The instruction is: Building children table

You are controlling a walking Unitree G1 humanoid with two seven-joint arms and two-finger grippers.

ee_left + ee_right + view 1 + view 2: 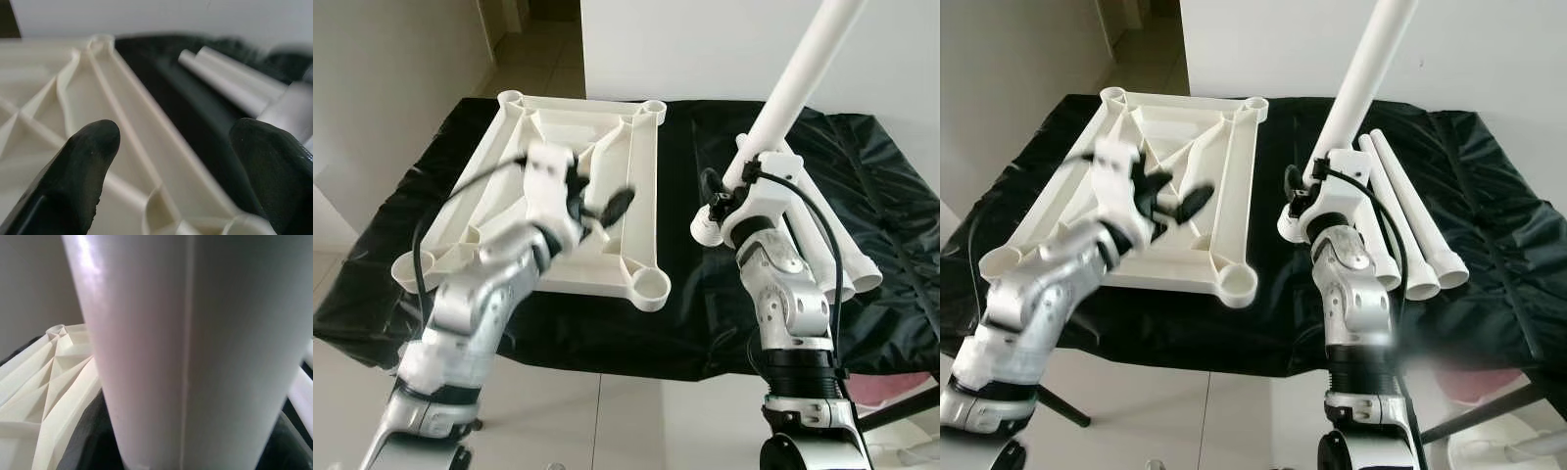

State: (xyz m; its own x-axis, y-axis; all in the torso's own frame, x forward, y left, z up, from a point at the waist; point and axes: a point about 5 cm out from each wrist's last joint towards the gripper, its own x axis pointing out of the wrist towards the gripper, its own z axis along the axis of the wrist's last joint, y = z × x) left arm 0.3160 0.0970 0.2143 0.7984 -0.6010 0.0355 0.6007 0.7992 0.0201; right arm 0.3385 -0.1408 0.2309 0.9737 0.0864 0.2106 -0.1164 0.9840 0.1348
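A white top [548, 196] is lying upside down, ribs and four corner sockets facing up, on a black sheet [871, 186] covering the tabletop. It is sitting on the robot's left half of the sheet.

The left claw [597, 201] is hovering over the middle of the top, blurred, with its two black fingers [85, 161] spread apart and holding nothing. In the left wrist view the ribbed underside is lying beneath and between the fingers, with a corner socket near the tips.

The right claw [1304, 201] is gripping a white leg [1363, 73] near its lower end, its fingers pressed around the tube. The leg is standing tilted, its upper end leaning up and away to the right, its lower end above the black sheet just right of the top's right edge, between the top and the spare legs [1410, 225]. It is not sitting in any socket.

Three spare legs are lying side by side on the sheet, right of the right claw, well apart from the top.
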